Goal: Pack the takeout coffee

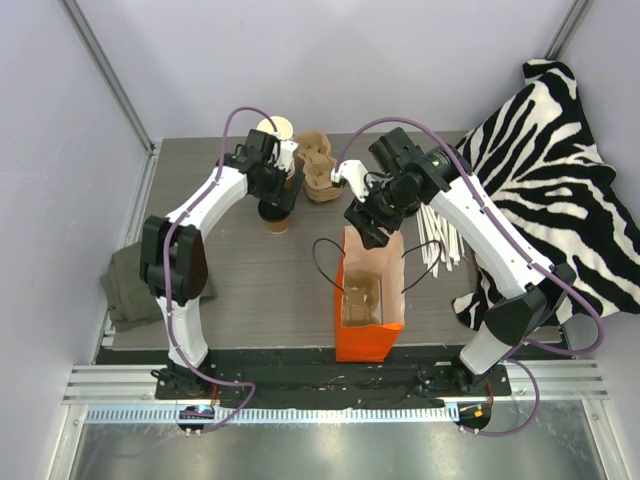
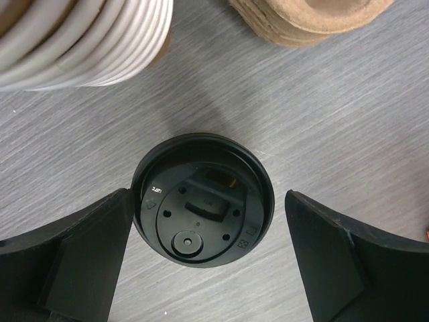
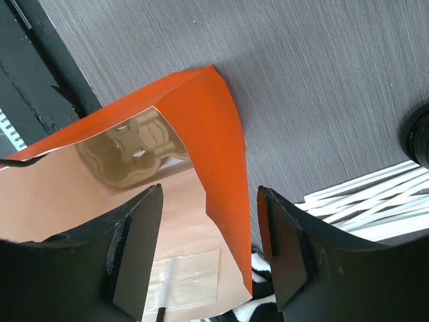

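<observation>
Takeout coffee (image 1: pixel 277 220) stands upright on the bench (image 1: pixel 250 290), beyond and to the left of the orange bag (image 1: pixel 365 345), well apart from it. Its black lid (image 2: pixel 201 221) is seated. The left claw (image 2: pixel 208 201) is spread wide, one finger on each side of the lid; contact cannot be confirmed. The right claw (image 3: pixel 209 193) is also spread, straddling the bag's far rim. A brown cup carrier (image 1: pixel 360 295) lies inside the bag.
</observation>
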Controlling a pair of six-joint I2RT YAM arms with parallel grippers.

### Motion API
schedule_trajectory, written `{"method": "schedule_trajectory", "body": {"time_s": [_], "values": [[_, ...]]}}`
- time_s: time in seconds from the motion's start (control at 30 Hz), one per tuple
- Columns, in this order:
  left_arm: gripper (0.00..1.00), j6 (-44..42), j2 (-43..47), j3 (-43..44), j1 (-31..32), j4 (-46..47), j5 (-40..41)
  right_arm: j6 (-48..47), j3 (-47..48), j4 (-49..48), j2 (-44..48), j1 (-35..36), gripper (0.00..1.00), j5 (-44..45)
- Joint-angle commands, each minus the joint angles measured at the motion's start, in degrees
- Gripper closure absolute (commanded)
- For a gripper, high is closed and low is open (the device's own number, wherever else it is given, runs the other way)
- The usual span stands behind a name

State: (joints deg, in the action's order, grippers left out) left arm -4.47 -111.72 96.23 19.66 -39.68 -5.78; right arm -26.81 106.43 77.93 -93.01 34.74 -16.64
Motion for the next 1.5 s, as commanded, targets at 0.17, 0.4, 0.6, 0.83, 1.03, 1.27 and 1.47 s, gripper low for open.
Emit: {"method": "schedule_trajectory", "body": {"time_s": [0.17,0.4,0.6,0.83,1.03,1.27,1.47], "values": [[0.0,2.0,6.0,-4.9,-0.1,7.1,2.3,0.4,0.7,2.7,1.9,-0.2,0.35,-0.3],[0.0,2.3,9.7,-7.4,-0.1,10.7,2.4,0.4,1.1,2.7,1.7,-0.4,0.35,-0.1],[0.0,4.2,11.3,-12.6,-0.1,15.2,2.4,0.4,1.7,2.9,1.4,-0.5,0.35,0.2],[0.0,7.1,11.9,-18.2,-0.2,21.3,1.9,0.6,1.4,3.4,1.6,-0.6,0.35,0.4],[0.0,8.2,10.5,-19.3,-0.2,22.7,2.4,0.6,1.2,3.3,1.7,-0.7,0.35,0.5],[0.0,8.0,11.4,-20.0,-0.1,23.4,2.9,0.4,1.1,3.6,1.6,-1.1,0.35,0.4],[0.0,6.7,14.2,-20.5,-0.1,23.1,3.3,0.5,1.6,3.5,1.3,-1.2,0.35,0.1]]}}
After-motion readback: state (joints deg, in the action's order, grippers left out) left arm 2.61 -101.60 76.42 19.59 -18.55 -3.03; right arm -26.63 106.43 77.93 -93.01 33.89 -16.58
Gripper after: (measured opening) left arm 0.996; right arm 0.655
